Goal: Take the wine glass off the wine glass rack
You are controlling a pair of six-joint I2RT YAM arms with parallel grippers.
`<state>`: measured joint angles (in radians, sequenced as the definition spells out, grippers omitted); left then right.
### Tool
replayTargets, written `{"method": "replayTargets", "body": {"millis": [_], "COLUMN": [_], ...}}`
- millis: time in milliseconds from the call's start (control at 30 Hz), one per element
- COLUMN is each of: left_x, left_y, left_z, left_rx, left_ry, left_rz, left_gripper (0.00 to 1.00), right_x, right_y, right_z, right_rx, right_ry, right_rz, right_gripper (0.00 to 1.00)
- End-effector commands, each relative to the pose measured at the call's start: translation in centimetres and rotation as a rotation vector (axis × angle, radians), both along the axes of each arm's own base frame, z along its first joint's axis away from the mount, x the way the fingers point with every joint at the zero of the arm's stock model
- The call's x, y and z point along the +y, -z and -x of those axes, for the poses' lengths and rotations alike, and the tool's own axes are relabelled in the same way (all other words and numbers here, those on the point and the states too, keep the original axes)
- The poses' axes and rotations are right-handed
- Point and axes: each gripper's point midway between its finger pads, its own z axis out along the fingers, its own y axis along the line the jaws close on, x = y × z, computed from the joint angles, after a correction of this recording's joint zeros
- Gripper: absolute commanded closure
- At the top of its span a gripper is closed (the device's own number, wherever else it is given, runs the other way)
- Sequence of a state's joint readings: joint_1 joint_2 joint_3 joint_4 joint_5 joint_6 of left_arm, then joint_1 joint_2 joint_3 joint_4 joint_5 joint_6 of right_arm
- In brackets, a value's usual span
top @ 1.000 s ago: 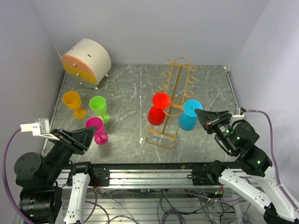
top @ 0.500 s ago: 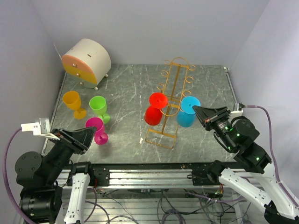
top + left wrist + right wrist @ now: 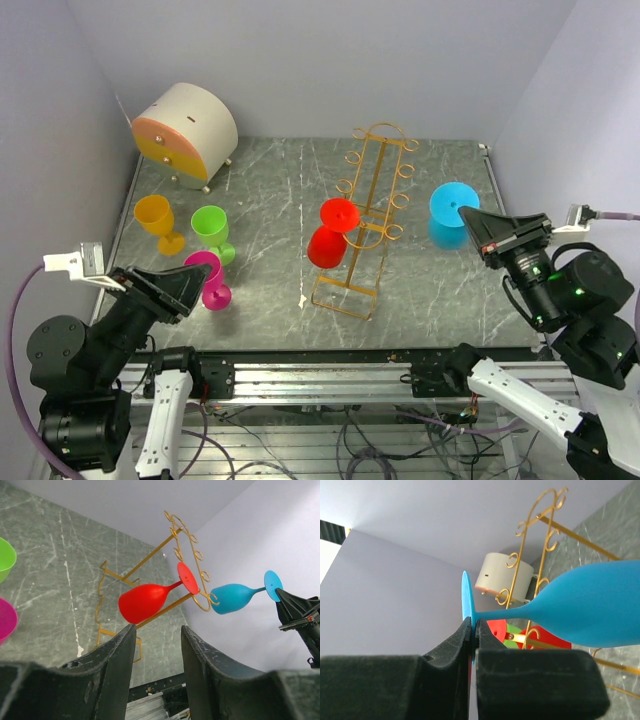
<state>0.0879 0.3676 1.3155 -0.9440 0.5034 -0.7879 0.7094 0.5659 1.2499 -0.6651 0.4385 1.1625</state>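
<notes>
Right end effector (image 3: 471, 623) clamped on foot disc of blue wine glass (image 3: 452, 212). Glass hangs upside down in air, right of wine glass rack (image 3: 365, 215), clear of its hooks. Red glass (image 3: 333, 232) hangs on rack's left side. Left end effector (image 3: 157, 632) parted, holding nothing, well left of rack. Pink glass (image 3: 214, 290), green glass (image 3: 211, 228), orange glass (image 3: 157, 220) stand on worktop (image 3: 270, 200), left of rack.
</notes>
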Motion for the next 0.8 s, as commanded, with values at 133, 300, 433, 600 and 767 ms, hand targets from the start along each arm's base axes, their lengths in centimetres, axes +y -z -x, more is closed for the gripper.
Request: {"method": "replayTargets", "body": {"millis": [133, 300, 433, 600, 767], "left_x": [-2.7, -3.9, -4.5, -4.8, -4.8], "left_y": [-4.2, -7.4, -10.3, -12.6, -13.3], "left_z": [0.4, 0.9, 1.6, 2.1, 2.2], "left_rx": [-0.070, -0.154, -0.229, -0.309, -0.337], "left_ry": [0.190, 0.298, 0.380, 0.423, 0.432], "left_rz": [0.122, 0.217, 0.278, 0.277, 0.267], "left_gripper": [0.48, 0.48, 0.49, 0.50, 0.51], "right_x": [2.4, 9.5, 13.9, 14.6, 13.2], "right_y": [-7.9, -12.7, -14.3, -14.5, -14.2], "right_z": [1.6, 4.8, 9.5, 13.6, 16.4], "right_rx": [-0.357, -0.618, -0.829, -0.958, -1.063], "right_ry": [-0.147, -0.529, -0.921, -1.240, -1.432], "right_rz": [0.126, 0.094, 0.014, -0.133, -0.270], "right_gripper": [1.00, 1.00, 1.00, 1.00, 1.00]}}
